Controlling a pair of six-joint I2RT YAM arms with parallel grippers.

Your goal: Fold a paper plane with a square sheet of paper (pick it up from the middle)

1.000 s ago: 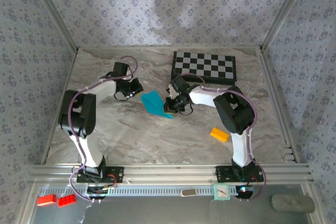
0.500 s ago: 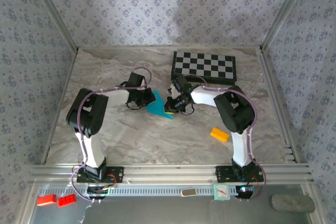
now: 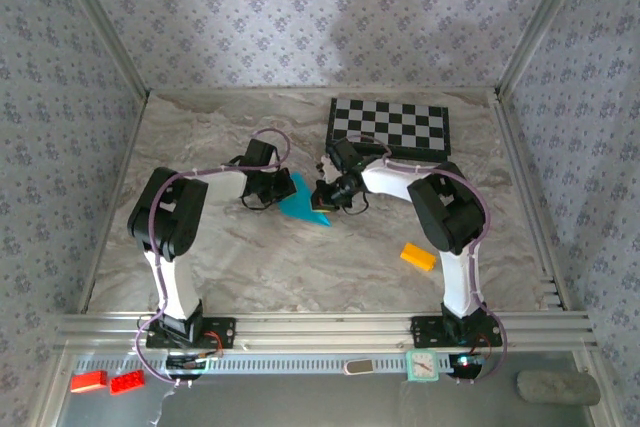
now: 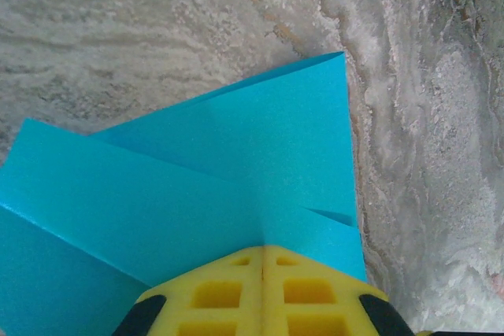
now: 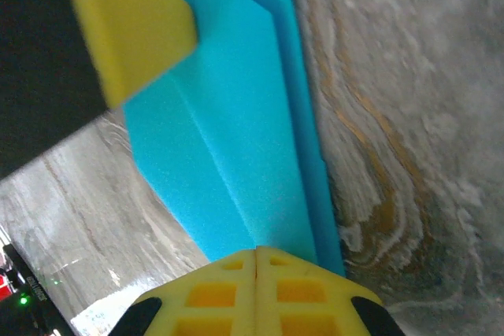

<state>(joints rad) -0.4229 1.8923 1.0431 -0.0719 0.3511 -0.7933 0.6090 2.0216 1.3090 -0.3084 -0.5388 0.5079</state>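
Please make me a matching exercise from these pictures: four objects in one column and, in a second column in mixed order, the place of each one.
Objects
1. folded cyan paper
2. chessboard
3. yellow-orange block
4. red bricks

Places
a. far side of the table, right of centre
b. below the near rail, at the left corner
c. middle of the table
d. right half of the table, nearer the front

Pairs: 1-c, 2-a, 3-d, 4-b
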